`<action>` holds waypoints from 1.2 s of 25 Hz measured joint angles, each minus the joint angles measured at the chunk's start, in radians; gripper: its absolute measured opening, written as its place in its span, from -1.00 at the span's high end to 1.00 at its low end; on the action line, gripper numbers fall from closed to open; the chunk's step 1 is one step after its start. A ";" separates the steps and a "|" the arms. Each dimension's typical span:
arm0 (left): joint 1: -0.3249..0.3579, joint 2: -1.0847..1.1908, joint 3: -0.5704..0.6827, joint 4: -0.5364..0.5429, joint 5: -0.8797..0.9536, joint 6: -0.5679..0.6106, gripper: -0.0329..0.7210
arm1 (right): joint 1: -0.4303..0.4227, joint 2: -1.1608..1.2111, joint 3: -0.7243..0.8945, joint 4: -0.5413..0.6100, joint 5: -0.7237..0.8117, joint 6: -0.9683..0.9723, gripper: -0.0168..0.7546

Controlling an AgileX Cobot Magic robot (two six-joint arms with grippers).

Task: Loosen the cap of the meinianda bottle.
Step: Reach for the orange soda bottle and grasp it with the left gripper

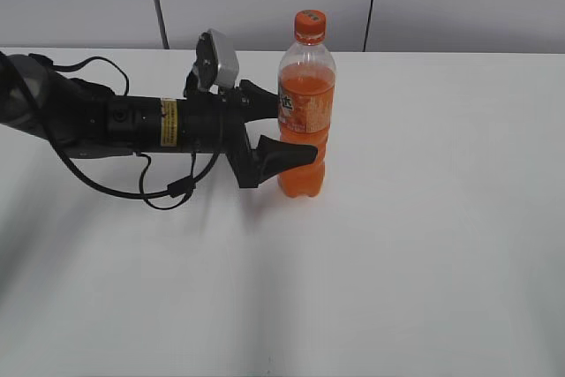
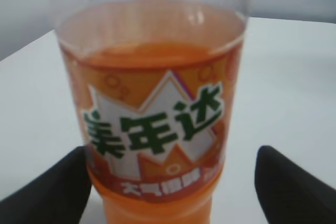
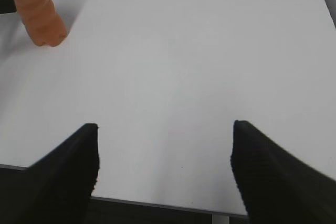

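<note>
Bottle label (image 2: 157, 124): fills the left wrist view; orange, glossy, with a white peak and green characters, wrapped round a clear plastic wall.
Left claw (image 1: 284, 125): released, jaws spread to either side of the bottle's labelled middle; in the left wrist view, one black fingertip (image 2: 50, 190) looks just against the wall, the other stands off with a gap of white surface showing.
Bottle (image 1: 305, 112): upright on the table (image 1: 424, 245), a little right of the middle in the exterior view; tall, clear, ribbed lower down, orange drink up to the shoulder, empty clear dome above.
Cap (image 1: 310, 26): small, round, orange, ridged rim, much narrower than the body; sits on the neck, untouched, nothing near it.
Right claw (image 3: 165, 171): released and empty, matte black wedge-shaped fingers wide apart over bare table at the near edge; well apart from the bottle, whose base shows far off at top left in its own view; out of sight in the exterior view.
Table: smooth, white, matte, soft shadows only.
Step in hand: likely bracing the body with the left claw; grip not yet closed.
Next move: probably squeeze the middle firmly enough to stop rotation without crushing thin plastic, then bring the right claw over the cap for a twist.
</note>
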 joint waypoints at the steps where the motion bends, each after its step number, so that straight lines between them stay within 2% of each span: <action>1: -0.003 0.005 -0.004 -0.004 0.003 0.000 -0.61 | 0.000 0.000 0.000 0.000 0.000 0.000 -0.56; 10: -0.051 0.016 -0.046 -0.019 0.062 -0.003 -0.61 | 0.000 0.000 0.000 0.000 0.000 0.000 -0.56; 17: -0.056 0.016 -0.047 -0.037 0.066 -0.004 -0.60 | 0.000 0.000 0.000 0.000 0.000 0.000 -0.56; 25: -0.057 0.016 -0.047 -0.112 0.075 -0.006 -0.34 | 0.000 0.000 0.000 0.000 0.000 0.000 -0.56; 30: -0.058 0.016 -0.047 -0.116 0.081 -0.007 -0.30 | 0.000 0.000 0.000 0.000 0.000 0.003 -0.56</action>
